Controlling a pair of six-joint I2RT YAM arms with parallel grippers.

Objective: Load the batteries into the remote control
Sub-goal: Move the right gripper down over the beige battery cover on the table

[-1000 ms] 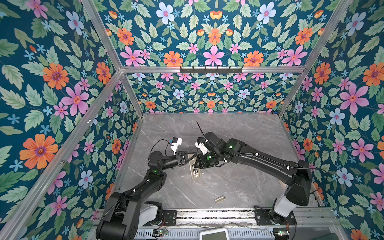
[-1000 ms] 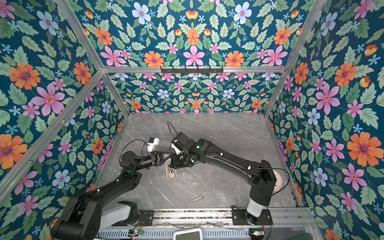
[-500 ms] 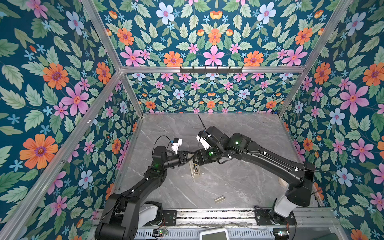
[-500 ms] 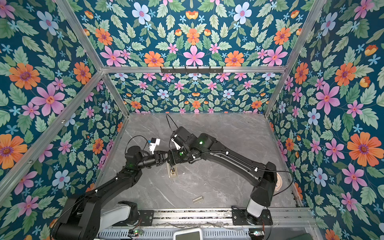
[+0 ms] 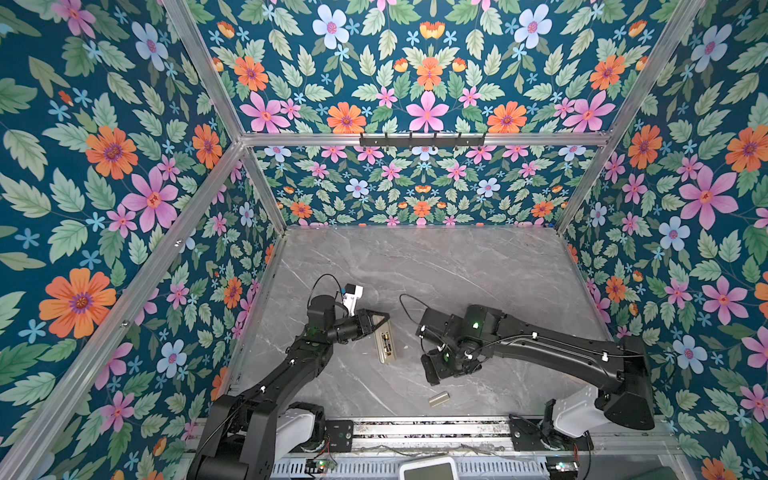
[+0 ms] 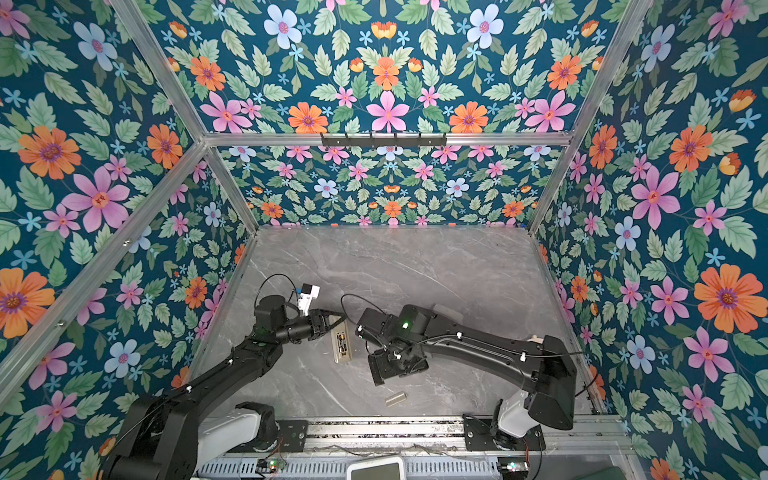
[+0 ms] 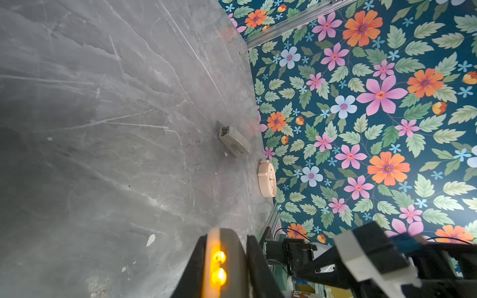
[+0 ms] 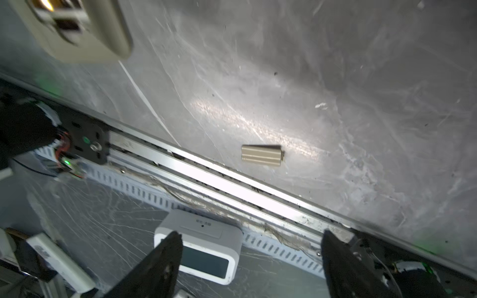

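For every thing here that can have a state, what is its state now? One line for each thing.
Slim beige remote control: back up, held above the grey marble table, battery compartment uncovered.
Dark gold-banded batteries: inside the compartment; number unclear.
Small ribbed beige cover plate: off, lying apart on the table.
Left gripper: jaws shut on the remote control's end.
Right gripper: jaws open, empty.

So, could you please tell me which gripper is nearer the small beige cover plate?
Right. The right gripper is open close by the cover plate, which lies just ahead of it; the left gripper is farther away, shut on the far end of the remote control.
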